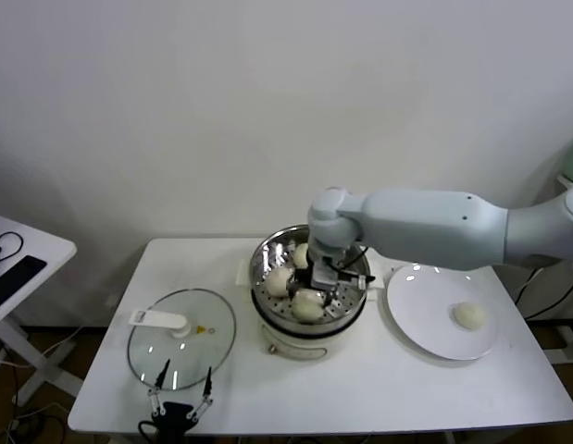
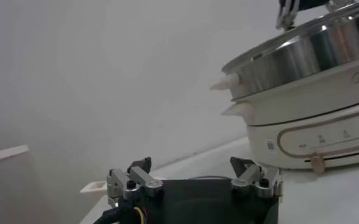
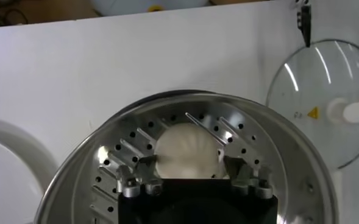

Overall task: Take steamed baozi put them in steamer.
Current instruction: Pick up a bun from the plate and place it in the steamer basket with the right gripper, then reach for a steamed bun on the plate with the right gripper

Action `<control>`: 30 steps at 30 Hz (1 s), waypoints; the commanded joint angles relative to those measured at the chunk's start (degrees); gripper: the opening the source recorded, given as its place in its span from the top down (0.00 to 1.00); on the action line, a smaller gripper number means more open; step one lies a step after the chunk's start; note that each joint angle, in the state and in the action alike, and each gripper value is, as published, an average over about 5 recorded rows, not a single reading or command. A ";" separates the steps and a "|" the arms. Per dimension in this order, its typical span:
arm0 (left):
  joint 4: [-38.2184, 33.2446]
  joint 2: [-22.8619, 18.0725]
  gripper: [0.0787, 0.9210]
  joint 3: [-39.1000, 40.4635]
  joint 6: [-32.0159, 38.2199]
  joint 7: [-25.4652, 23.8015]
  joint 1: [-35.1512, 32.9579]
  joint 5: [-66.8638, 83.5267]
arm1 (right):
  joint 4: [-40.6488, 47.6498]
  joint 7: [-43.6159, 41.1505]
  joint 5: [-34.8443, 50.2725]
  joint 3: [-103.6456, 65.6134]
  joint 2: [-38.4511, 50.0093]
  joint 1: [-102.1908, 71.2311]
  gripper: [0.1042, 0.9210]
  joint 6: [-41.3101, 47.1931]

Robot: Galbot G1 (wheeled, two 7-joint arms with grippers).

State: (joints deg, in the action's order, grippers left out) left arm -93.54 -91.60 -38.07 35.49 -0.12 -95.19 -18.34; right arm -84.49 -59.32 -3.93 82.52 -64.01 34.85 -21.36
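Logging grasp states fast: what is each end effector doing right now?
Left end effector: open, empty, by the glass lid.
Right end effector: open around a baozi in the steamer.

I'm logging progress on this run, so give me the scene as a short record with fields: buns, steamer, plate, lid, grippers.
buns in steamer: three visible, one between the right gripper's open fingers
bun on plate: one
steamer: table centre, uncovered
plate: right of the steamer
glass lid: flat on the table, left of the steamer
right gripper: inside the steamer, open
left gripper: parked at the table's near edge, open
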 commanded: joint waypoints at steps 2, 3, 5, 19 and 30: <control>-0.15 0.01 0.12 -0.10 0.05 0.00 -0.25 -0.17 | -0.72 -3.47 11.91 3.30 3.93 9.89 0.13 -1.21; -0.19 0.02 0.12 -0.13 0.06 0.00 -0.29 -0.18 | -0.59 -4.57 14.31 4.82 4.64 12.01 0.13 -1.00; -0.22 0.03 0.12 -0.19 0.11 0.00 -0.35 -0.19 | -0.02 -6.76 19.75 8.63 6.34 16.36 0.12 0.24; -0.31 0.21 0.12 0.19 0.09 -0.03 -0.23 0.28 | 2.72 -3.84 32.84 22.23 26.34 20.87 0.12 23.91; 0.48 0.18 0.12 0.20 0.24 -0.01 -0.01 0.18 | 14.41 -3.22 16.82 8.24 33.88 2.26 0.12 23.28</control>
State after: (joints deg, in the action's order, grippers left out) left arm -93.45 -91.40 -37.81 35.67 -0.14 -95.22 -18.00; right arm -78.77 -63.15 20.56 98.72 -39.10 49.52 -2.33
